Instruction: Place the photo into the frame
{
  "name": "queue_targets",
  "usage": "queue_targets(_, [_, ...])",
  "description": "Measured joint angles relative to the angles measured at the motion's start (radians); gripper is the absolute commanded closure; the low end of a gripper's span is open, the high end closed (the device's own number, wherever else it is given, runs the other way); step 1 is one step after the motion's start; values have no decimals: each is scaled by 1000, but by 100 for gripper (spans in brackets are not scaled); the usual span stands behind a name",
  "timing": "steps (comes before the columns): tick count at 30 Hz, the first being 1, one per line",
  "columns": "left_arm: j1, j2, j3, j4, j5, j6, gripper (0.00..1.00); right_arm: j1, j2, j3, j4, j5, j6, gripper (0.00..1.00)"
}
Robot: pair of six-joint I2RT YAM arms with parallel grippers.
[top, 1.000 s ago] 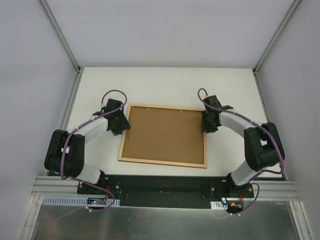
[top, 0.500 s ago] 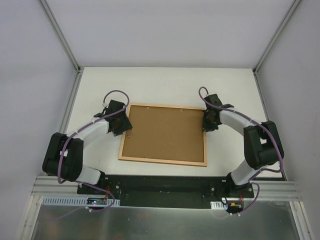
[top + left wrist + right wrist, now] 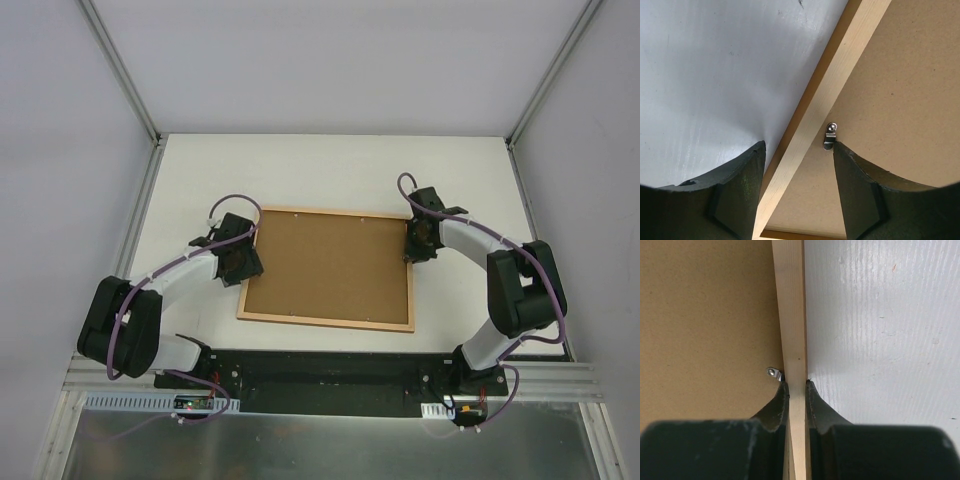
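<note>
The frame [image 3: 328, 268] is lying back-up near the middle of the white worktop [image 3: 330, 165], its brown fibreboard facing the camera and its pale wooden border running all round. The right gripper [image 3: 795, 385] is pinching the right border between its fingers, just beside a small metal clip [image 3: 774, 373]. The left gripper [image 3: 797, 150] is straddling the left border with its fingers parted, one over bare worktop, one over the backing next to another clip [image 3: 829, 136]; neither is pressing the wood. Bare worktop is showing on every side of the frame, widest toward the far edge.
</note>
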Motion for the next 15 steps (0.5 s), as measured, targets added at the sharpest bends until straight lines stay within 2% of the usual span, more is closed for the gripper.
queue_targets(6, [0, 19, 3, 11, 3, 18, 46, -1, 0, 0, 1, 0, 0, 99])
queue_targets(15, [0, 39, 15, 27, -8, 15, 63, -6, 0, 0, 3, 0, 0, 99])
